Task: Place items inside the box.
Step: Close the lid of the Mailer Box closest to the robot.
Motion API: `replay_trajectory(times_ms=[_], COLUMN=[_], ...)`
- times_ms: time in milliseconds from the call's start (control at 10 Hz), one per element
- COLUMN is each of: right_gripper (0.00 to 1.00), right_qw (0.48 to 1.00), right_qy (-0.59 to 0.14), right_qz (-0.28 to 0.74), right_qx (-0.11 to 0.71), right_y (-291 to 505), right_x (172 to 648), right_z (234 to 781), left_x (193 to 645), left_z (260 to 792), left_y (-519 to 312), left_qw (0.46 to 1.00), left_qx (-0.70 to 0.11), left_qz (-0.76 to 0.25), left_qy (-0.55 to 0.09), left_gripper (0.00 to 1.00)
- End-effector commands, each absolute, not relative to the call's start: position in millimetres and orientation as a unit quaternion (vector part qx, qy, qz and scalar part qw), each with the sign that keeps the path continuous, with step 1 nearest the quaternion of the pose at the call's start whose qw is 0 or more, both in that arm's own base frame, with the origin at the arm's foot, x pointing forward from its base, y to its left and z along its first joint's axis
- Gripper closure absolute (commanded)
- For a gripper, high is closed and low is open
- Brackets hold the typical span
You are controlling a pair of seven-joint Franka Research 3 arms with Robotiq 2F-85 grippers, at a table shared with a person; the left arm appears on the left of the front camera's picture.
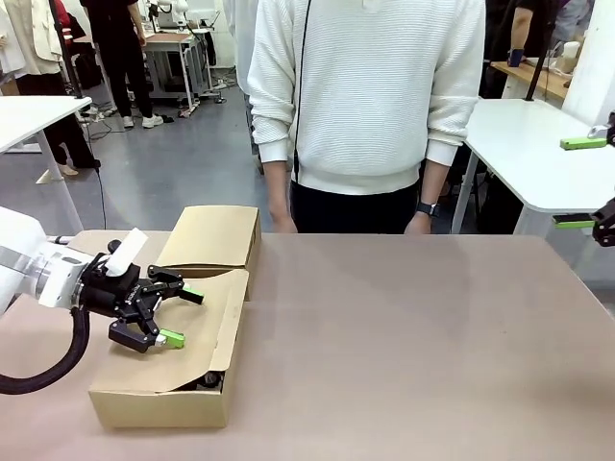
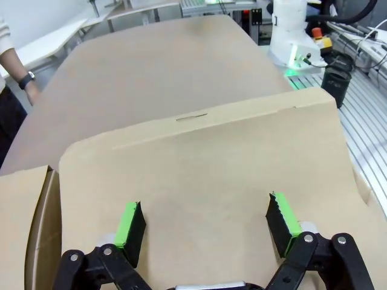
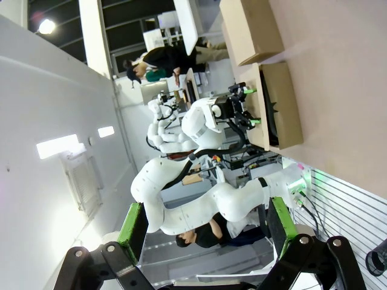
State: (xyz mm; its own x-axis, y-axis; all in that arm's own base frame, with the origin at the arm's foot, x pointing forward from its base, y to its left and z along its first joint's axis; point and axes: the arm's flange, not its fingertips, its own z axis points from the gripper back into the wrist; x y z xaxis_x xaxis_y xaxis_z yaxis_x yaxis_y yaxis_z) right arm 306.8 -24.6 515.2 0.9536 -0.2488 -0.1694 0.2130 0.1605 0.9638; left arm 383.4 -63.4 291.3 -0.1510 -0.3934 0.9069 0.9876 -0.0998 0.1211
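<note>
The box [image 1: 163, 394] stands on the brown surface [image 1: 404, 346], at the robot's left side and close to the near edge. One of its flaps [image 1: 207, 317] is folded down over the top and covers most of the opening; a second [image 1: 211, 240], closed box stands toward the far side. Through the narrow gap at the near right corner of the box a small dark thing [image 1: 209, 381] shows, but I cannot tell which item it is.

The left gripper [image 1: 183, 315] is over the folded flap, and its jaws stand wide apart with nothing between them. In the left wrist view the green pads [image 2: 130, 222] are just above the plain cardboard of the flap [image 2: 205, 181]. No print or label can be read on the box.

The right gripper [image 3: 205, 226] is raised at the right side, its jaws fully apart and empty.

A person [image 1: 370, 106] in a white sweater stands at the far edge, with a dark watch [image 1: 427, 208] on one wrist.
</note>
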Motion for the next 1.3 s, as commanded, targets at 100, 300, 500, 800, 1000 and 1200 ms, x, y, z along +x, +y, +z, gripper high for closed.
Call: replay_trajectory(times_ms=[100, 300, 500, 800, 1000, 1200], right_gripper=[0.00, 0.00, 0.00, 0.00, 0.00, 0.00], right_qw=[0.758, 0.758, 0.758, 0.758, 0.758, 0.758], right_qy=[-0.014, -0.014, -0.014, -0.014, -0.014, -0.014], right_qz=[-0.149, -0.149, -0.149, -0.149, -0.149, -0.149], right_qx=[0.635, 0.635, 0.635, 0.635, 0.635, 0.635], right_y=[-26.6, -26.6, -26.6, -26.6, -26.6, -26.6], right_x=[305.9, 305.9, 305.9, 305.9, 305.9, 305.9], right_z=[516.6, 516.6, 516.6, 516.6, 516.6, 516.6], left_x=[308.3, 304.0, 294.7, 293.1, 294.3, 305.7], left_z=[284.9, 301.0, 337.6, 378.5, 404.2, 407.2], left_y=[-69.8, -59.6, -29.0, 21.7, 49.2, 70.6], left_qw=[0.536, 0.516, 0.510, 0.561, 0.606, 0.639], left_qx=[-0.354, -0.392, -0.449, -0.575, -0.674, -0.695], left_qz=[-0.651, -0.637, -0.593, -0.410, -0.206, -0.073], left_qy=[-0.405, -0.417, -0.432, -0.432, -0.370, -0.321], left_gripper=[0.00, 0.00, 0.00, 0.00, 0.00, 0.00])
